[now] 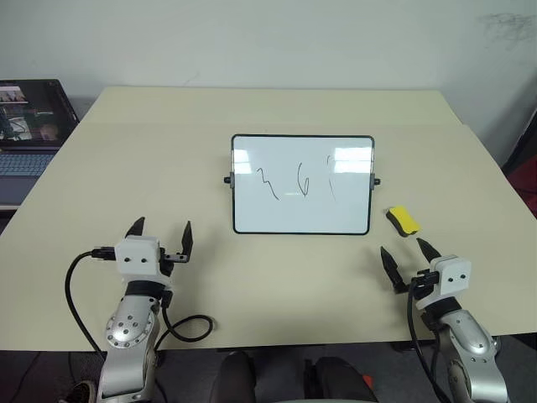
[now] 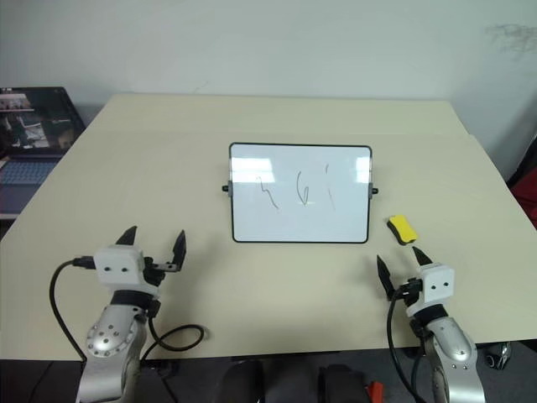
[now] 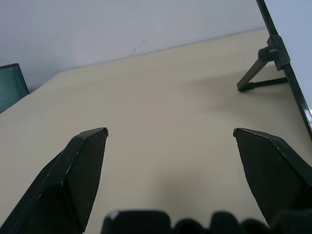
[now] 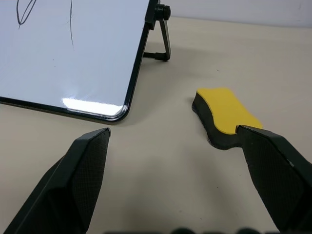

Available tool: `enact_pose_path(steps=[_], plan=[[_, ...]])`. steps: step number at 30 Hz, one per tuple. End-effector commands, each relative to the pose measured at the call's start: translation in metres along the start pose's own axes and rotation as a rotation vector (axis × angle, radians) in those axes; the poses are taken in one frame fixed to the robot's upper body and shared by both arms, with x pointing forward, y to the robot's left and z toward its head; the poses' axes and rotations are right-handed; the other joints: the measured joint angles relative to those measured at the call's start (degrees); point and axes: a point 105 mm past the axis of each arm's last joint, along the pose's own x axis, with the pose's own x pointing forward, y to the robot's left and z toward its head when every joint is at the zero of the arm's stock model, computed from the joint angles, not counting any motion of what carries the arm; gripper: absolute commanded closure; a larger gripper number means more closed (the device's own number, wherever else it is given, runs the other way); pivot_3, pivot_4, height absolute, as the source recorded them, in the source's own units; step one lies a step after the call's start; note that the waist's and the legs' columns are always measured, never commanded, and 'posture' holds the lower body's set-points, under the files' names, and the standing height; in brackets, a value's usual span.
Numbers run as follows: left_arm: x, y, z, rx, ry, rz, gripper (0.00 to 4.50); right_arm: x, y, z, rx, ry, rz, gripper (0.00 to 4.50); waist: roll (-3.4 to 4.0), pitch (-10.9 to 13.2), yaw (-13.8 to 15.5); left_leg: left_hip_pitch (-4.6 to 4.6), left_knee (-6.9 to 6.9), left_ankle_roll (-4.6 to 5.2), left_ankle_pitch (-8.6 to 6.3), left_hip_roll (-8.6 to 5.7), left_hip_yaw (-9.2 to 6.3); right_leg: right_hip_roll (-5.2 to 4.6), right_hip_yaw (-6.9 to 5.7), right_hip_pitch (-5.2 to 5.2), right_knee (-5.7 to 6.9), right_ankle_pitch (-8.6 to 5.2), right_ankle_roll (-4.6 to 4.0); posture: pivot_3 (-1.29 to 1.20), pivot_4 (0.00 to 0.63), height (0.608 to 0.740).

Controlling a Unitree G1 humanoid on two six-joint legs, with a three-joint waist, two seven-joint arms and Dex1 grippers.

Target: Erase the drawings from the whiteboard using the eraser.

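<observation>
2 spread, empty hands, left hand (image 1: 162, 230) and right hand (image 1: 407, 254), before 1 whiteboard (image 1: 302, 225) with 3 drawings (image 1: 299, 184), 1 eraser (image 1: 403, 220).

**My two arms, as they look from the head camera**

I see silver-grey metal forearms with round jointed housings and small screws. Each ends in a white boxy wrist block with two dark dots. The left gripper (image 1: 161, 233) and right gripper (image 1: 407, 258) have tapered black fingers. Black cables loop beside both arms.
</observation>
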Motion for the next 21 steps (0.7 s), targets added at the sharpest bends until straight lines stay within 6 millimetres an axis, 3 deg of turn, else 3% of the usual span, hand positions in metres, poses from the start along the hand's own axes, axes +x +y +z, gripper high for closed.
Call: enact_pose_path(steps=[1, 3, 8, 13, 17, 21], plan=[[0.002, -0.006, 0.008, 0.0, -0.04, -0.016, 0.0, 0.0, -0.008, 0.01, -0.031, -0.027, -0.017, 0.05, 0.0, 0.0, 0.0, 0.0, 0.0, 0.0, 0.0, 0.0, 0.0, 0.0, 0.0, 0.0, 0.0, 0.0, 0.0, 0.0, 0.15, 0.74], [0.003, -0.006, 0.008, 0.008, -0.044, -0.006, 0.0, -0.001, -0.005, 0.01, -0.039, -0.027, -0.002, 0.05, 0.0, 0.0, 0.0, 0.0, 0.0, 0.0, 0.0, -0.01, 0.0, 0.0, 0.01, 0.0, 0.0, 0.0, 0.0, 0.0, 0.15, 0.74], [0.002, -0.003, 0.014, 0.013, -0.06, -0.009, 0.0, -0.001, 0.0, 0.033, -0.069, -0.07, 0.043, 0.05, 0.02, 0.0, -0.09, 0.0, 0.0, 0.0, 0.0, 0.0, 0.01, 0.0, 0.02, -0.01, 0.01, 0.0, 0.0, 0.0, 0.15, 0.74], [-0.007, 0.016, 0.02, 0.012, -0.065, 0.039, 0.0, 0.0, 0.001, 0.051, -0.05, -0.103, 0.057, 0.05, 0.01, 0.0, -0.14, 0.0, 0.0, 0.0, 0.0, 0.01, 0.01, 0.0, 0.04, -0.02, 0.0, 0.0, 0.0, 0.0, 0.15, 0.74], [-0.011, 0.023, 0.046, 0.045, -0.138, -0.015, 0.0, 0.012, -0.001, 0.068, -0.05, -0.14, 0.061, 0.05, 0.0, 0.01, -0.08, 0.0, 0.01, 0.0, 0.0, 0.01, 0.0, 0.0, 0.03, 0.0, 0.01, 0.0, 0.0, 0.0, 0.15, 0.74], [-0.006, 0.023, 0.057, 0.06, -0.161, -0.101, 0.0, 0.025, -0.001, 0.075, 0.006, -0.136, 0.054, 0.05, 0.04, -0.01, -0.08, 0.02, 0.01, 0.0, 0.01, 0.01, -0.01, 0.0, -0.02, 0.0, 0.02, 0.0, 0.0, 0.0, 0.15, 0.74]])
